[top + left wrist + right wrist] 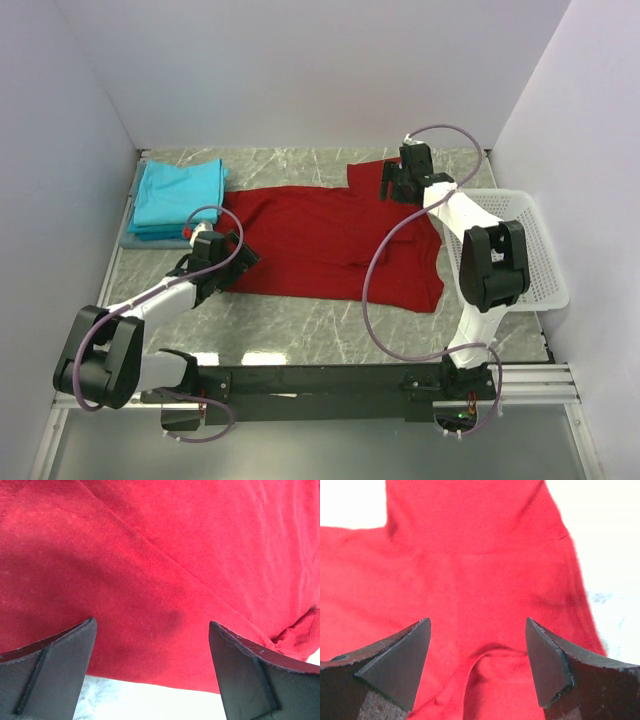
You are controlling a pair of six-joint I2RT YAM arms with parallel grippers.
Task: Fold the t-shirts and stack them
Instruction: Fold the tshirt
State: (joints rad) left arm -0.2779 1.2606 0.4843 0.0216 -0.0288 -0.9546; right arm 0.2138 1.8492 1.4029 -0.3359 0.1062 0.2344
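Observation:
A dark red t-shirt [330,245] lies spread flat across the middle of the table. Folded teal t-shirts [180,195] are stacked at the back left. My left gripper [232,255] hovers open over the red shirt's near left edge; in the left wrist view the red cloth [165,565] fills the frame between my spread fingers [60,665]. My right gripper [393,180] is open above the shirt's far right part, near a sleeve [470,515]. In the right wrist view a raised fold [495,660] of cloth sits between its fingers, with nothing gripped.
A white lattice basket [520,245] stands at the right edge, partly behind my right arm. White walls close in the back and both sides. Marbled tabletop [300,320] shows in front of the shirt.

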